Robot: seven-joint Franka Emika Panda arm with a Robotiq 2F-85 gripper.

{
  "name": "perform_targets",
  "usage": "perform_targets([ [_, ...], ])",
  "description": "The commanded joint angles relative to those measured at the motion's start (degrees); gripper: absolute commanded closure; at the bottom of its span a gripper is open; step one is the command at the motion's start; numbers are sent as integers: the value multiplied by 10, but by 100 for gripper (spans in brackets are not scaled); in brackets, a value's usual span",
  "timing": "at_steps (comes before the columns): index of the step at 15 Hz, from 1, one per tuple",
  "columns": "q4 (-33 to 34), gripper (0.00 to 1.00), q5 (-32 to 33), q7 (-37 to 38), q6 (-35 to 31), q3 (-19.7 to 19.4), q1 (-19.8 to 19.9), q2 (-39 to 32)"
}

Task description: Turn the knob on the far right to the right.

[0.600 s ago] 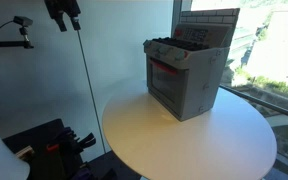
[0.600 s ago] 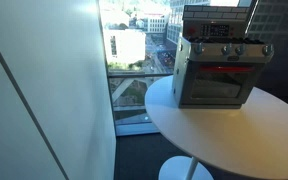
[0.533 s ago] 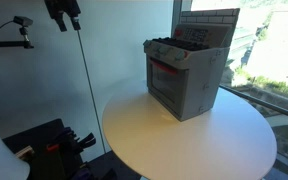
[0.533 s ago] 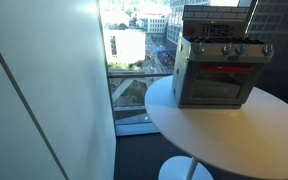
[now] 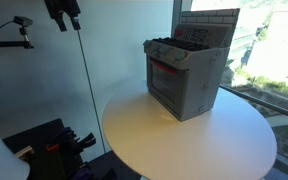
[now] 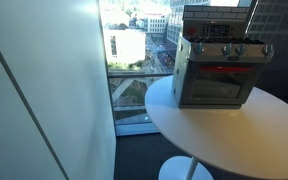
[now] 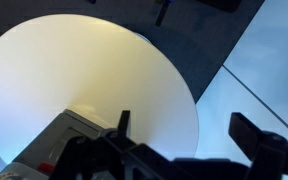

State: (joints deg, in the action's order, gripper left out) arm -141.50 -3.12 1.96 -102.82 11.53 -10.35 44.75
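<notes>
A grey toy oven (image 5: 184, 75) with a red-handled door stands at the back of a round white table (image 5: 184, 140), and it shows in both exterior views (image 6: 216, 75). A row of silver-grey knobs runs along its front top edge, and the one at the far right (image 6: 267, 49) is about the same size as the others. My gripper (image 7: 184, 128) shows in the wrist view and at the top of one exterior view. It is open and empty, high above the table (image 7: 84, 70), with the oven's corner (image 7: 54, 145) at the lower left. It is far from the knobs.
A large window lies behind the oven (image 6: 134, 50). A glass partition with a thin dark seam stands beside the table, with dark equipment on the floor (image 5: 54, 145). The table edge (image 7: 189, 100) drops to a dark floor.
</notes>
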Motion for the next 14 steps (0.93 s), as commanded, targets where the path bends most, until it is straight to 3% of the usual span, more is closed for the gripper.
perform_targets([
  [1,2,0,2,2,2,-2,-3,-1],
  [14,37,0,23,3,-20,-7,17,-25],
])
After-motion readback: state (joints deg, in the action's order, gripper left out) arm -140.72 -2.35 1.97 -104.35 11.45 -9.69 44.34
